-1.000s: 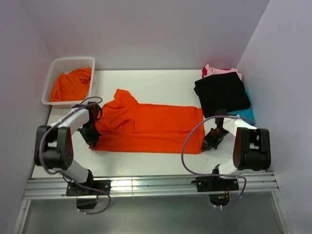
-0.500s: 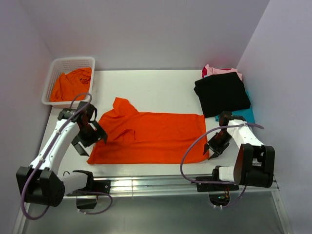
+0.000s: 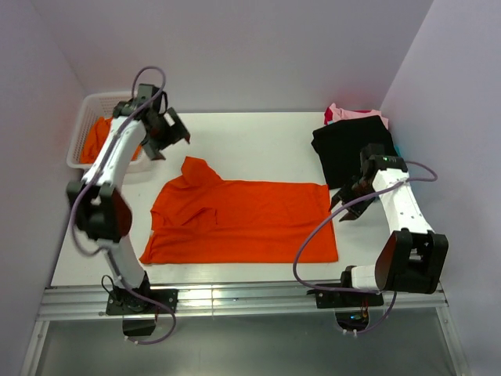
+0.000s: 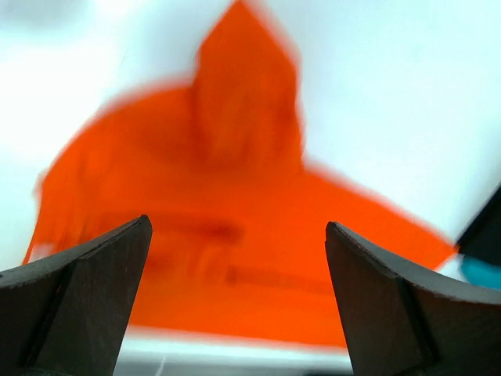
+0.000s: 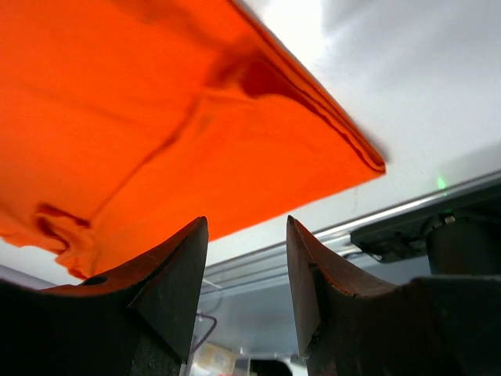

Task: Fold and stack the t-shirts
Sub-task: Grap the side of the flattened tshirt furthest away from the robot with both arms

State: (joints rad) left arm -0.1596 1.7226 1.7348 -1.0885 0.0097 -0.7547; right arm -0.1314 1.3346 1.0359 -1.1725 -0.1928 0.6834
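– T-shirts, from the left: one crumpled orange t-shirt [image 3: 95, 138] sits in the white mesh basket [image 3: 98, 97] at the table's [image 3: 258, 141] far left corner.
– And the left gripper [image 3: 167, 138]?
– High over the table, just right of the basket. Its fingers [image 4: 78, 305] are spread wide with nothing between them. The wrist view is blurred and shows orange cloth and white table far below.
– That cloth?
– It is the flat orange t-shirt [image 3: 243, 219], lying across the middle of the table, closer to the near edge, long side running left to right. One sleeve [image 3: 196, 168] points toward the far edge at its left end.
– And the right gripper [image 3: 344, 207]?
– Raised over the table, beside the flat shirt's far right corner. In the wrist view its fingers [image 5: 156, 298] are partly apart, released, the gap empty, with the orange hem beyond them.
– Remaining shirts?
– They are stacked at the far right corner: the black t-shirt [image 3: 352, 149] is on top, and the pink t-shirt [image 3: 356, 114] shows from under its far side. The right arm [image 3: 399, 207] crosses the stack's near right corner.
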